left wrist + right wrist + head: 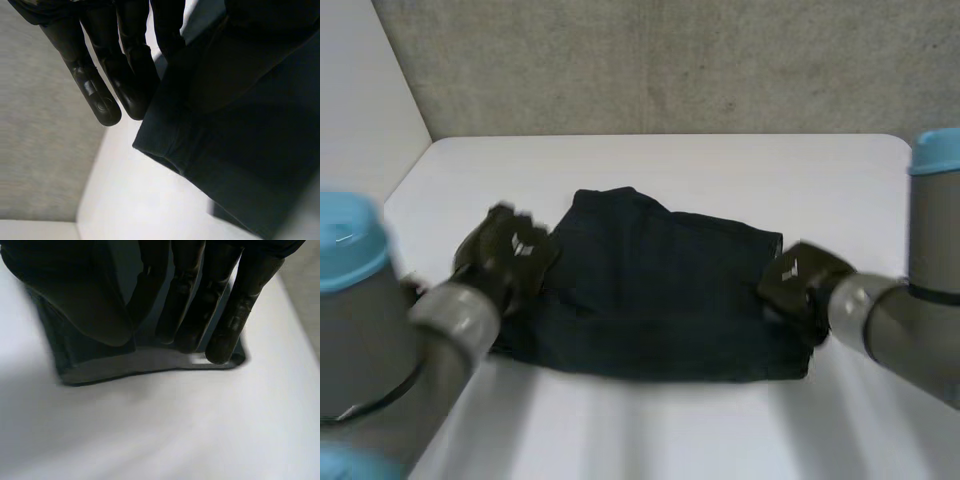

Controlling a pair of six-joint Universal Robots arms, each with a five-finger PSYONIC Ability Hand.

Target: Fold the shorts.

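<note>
A: How do the two hands stand?

B: The left hand (510, 255) is poised at the left edge of the dark shorts (660, 300), fingers (100, 95) closed on the cloth, tips just beside a hem corner. The right hand (795, 278) is at the opposite edge, fingers (225, 335) closed as well, tips down on the hem, grasping it.

A: And the shorts themselves?

B: Partly lifted off the middle of the tabletop (720, 165), between the hands. Bare white surface surrounds them: a broad strip beyond the far edge up to the grey wall (670, 60), another before the near edge, and room outside each hand.
</note>
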